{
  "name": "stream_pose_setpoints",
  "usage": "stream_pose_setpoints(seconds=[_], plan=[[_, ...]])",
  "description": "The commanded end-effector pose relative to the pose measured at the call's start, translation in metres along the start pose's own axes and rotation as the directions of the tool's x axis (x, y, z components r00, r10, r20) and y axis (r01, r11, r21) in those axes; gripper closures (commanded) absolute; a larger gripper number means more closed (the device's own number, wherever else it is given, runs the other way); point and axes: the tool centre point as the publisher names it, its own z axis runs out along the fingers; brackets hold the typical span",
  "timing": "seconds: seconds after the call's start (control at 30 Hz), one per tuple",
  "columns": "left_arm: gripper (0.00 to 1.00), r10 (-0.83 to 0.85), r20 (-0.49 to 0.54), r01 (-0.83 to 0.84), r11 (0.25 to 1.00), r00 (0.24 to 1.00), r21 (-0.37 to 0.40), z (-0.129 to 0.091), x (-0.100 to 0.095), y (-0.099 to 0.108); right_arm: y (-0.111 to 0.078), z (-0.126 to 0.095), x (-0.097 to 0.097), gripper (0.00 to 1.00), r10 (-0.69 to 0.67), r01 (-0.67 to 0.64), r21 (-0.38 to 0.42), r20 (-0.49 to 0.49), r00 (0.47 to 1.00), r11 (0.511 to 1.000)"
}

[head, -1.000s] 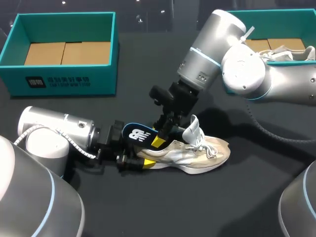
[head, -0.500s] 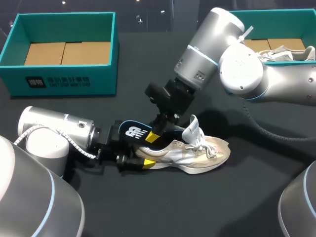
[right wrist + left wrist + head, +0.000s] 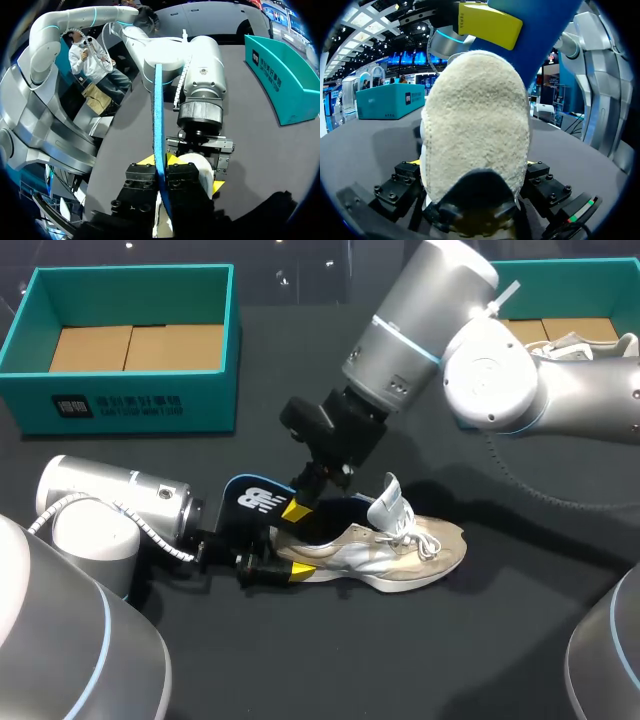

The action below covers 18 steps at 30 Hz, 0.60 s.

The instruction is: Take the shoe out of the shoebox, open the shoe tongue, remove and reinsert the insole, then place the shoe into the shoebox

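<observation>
Lifting up and back over the last second, the right arm (image 3: 440, 350) has drawn the blue insole (image 3: 250, 502) further out of the shoe (image 3: 400, 555), toward the left arm (image 3: 110, 505), which has kept still.

On the dark table (image 3: 300, 660), the teal shoebox (image 3: 130, 405) stands open, well apart from both grippers and beyond the left one. The shoe stands on its sole with its heel in the left gripper (image 3: 265, 568) and its toe pointing away from it. In the left wrist view the fleecy heel (image 3: 475, 135) fills the space between the fingers, which press it from both sides. The right gripper (image 3: 300, 505) hangs just above the left gripper and the shoe's heel. Its yellow-tipped fingers are clamped on the insole, which the right wrist view shows edge-on (image 3: 159, 125), standing upright between them. The insole's free end rises over the left gripper.
</observation>
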Motion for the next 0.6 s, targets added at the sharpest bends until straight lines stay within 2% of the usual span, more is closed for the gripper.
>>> stream_pose_setpoints(seconds=[0.03, 0.1, 0.2, 0.27, 0.43, 0.47, 0.53, 0.6], plan=[[1.0, 0.0, 0.0, 0.0, 1.0, 1.0, -0.001, 0.003, -0.001, 0.002, 0.0, 0.0, 0.001, 1.0, 0.0, 0.0, 0.0, 0.003, 1.0, 1.0], [1.0, 0.0, 0.0, 0.0, 1.0, 1.0, -0.001, 0.003, -0.001, 0.002, 0.0, 0.0, 0.001, 1.0, 0.0, 0.0, 0.0, 0.003, 1.0, 1.0], [1.0, 0.0, 0.0, 0.0, 1.0, 1.0, -0.001, 0.003, -0.001, 0.002, 0.019, -0.007, 0.004, 1.0, -0.016, 0.018, -0.061, 0.028, 0.999, 0.998], [1.0, 0.0, 0.0, 0.0, 1.0, 1.0, -0.001, 0.003, -0.001, 0.002, 0.031, -0.022, 0.008, 1.0, -0.034, 0.038, -0.093, 0.045, 0.998, 0.995], [1.0, 0.0, 0.0, 0.0, 1.0, 1.0, -0.001, 0.003, -0.001, 0.002, 0.048, -0.059, 0.024, 1.0, -0.035, 0.046, -0.159, 0.072, 0.997, 0.986], [1.0, 0.0, 0.0, 0.0, 1.0, 1.0, -0.001, 0.003, -0.001, 0.002, 0.052, -0.069, 0.028, 1.0, -0.071, 0.082, -0.219, 0.057, 0.996, 0.972], [1.0, 0.0, 0.0, 0.0, 1.0, 1.0, -0.001, 0.003, -0.001, 0.002, 0.059, -0.085, 0.033, 1.0, -0.075, 0.091, -0.238, 0.076, 0.994, 0.967], [1.0, 0.0, 0.0, 0.0, 1.0, 1.0, -0.001, 0.003, -0.001, 0.002, 0.066, -0.104, 0.036, 1.0, -0.103, 0.112, -0.311, 0.043, 0.994, 0.944]])
